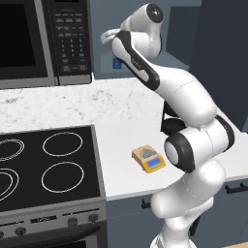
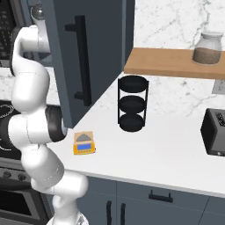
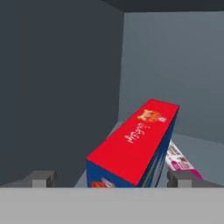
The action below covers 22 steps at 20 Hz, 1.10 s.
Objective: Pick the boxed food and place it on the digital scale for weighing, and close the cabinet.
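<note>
1. nearest to me, the digital scale (image 1: 148, 158) sits on the white desk (image 2: 176, 154) by its front edge, just right of the stove (image 1: 48, 169). its tan platform is bare, so nothing has been weighed yet.

2. a little further back on the desk, off to the right, stand a black three-tier rack (image 2: 132, 103) and a dark toaster (image 2: 215, 132). a glass jar (image 2: 208, 47) rests on the wooden shelf (image 2: 171, 61) above them. none of these belong to the job.

3. the cabinet (image 2: 88, 52) door with its long black handle hangs wide open over the desk, so closing it is left to do.

4. the arm reaches up and away into that open cabinet, beside the microwave (image 1: 43, 38).

5. furthest in, the boxed food (image 3: 131, 144) stands on the cabinet floor, red top facing the hand camera, blue sides below. a pink flat packet (image 3: 181, 161) lies just beside it on the right.

6. the tool (image 3: 111, 179) has its two tips spread, one on each side of the box's near end. i see no contact with the box, so i judge it open and not gripping.

7. my reading: the job is at its first stage, the reach for the pick. grasping, carrying to the scale, setting down and shutting the door all remain.
</note>
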### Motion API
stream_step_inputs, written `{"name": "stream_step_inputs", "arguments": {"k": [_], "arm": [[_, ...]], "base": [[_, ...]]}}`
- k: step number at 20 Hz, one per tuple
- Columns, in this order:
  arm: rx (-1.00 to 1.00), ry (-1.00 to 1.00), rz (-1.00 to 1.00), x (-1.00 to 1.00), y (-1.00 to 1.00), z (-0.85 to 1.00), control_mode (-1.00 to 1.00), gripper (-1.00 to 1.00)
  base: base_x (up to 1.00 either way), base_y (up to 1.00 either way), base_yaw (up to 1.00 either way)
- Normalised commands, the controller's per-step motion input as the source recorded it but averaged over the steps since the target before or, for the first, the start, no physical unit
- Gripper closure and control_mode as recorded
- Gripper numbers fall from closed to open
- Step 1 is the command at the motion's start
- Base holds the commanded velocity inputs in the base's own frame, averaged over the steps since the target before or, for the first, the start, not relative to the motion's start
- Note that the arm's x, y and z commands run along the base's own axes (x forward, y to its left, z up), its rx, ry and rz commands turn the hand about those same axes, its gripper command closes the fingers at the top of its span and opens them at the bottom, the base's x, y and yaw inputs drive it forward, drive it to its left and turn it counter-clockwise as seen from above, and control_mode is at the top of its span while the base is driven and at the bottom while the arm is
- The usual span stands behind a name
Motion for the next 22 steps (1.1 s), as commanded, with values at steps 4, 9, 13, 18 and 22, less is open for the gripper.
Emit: {"name": "stream_step_inputs", "arguments": {"k": [4,9,13,18,22], "arm": [[0.02,0.00,-0.05,0.00,-0.02,0.00,-1.00,-1.00],[0.00,0.00,-0.09,0.06,-0.03,0.00,-1.00,-1.00],[0.00,0.00,-0.09,0.35,0.00,0.00,-1.00,-1.00],[0.00,0.00,-0.03,0.36,0.00,0.00,-1.00,-1.00],[0.00,0.00,0.00,0.23,-0.02,0.00,-1.00,-1.00]], "base": [[0.00,0.00,0.00],[0.00,0.00,0.00],[0.00,0.00,0.00],[0.00,0.00,0.00],[0.00,0.00,0.00]]}}
